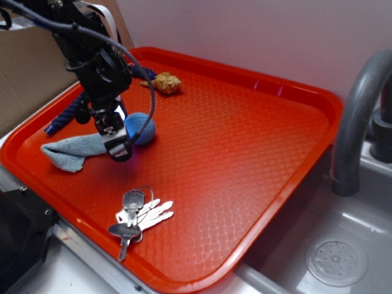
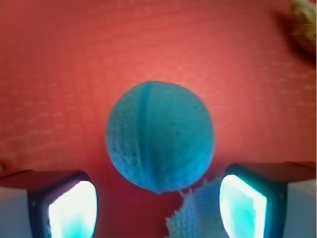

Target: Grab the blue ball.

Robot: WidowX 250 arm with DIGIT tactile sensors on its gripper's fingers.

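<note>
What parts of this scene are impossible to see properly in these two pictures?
- Blue ball: exterior view, left side hidden behind the gripper.
- Dark rope: exterior view, its middle covered by the arm.
- Jaws: wrist view, cut off by the bottom edge.
- Seashell: wrist view, blurred and clipped at the corner.
- Keys: markings too small to read.

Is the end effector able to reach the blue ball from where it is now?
Probably yes. The end effector is open, and the blue ball lies just ahead between its fingers. Only the edge of the rag lies near the ball, and it seems unlikely to block the grasp.
</note>
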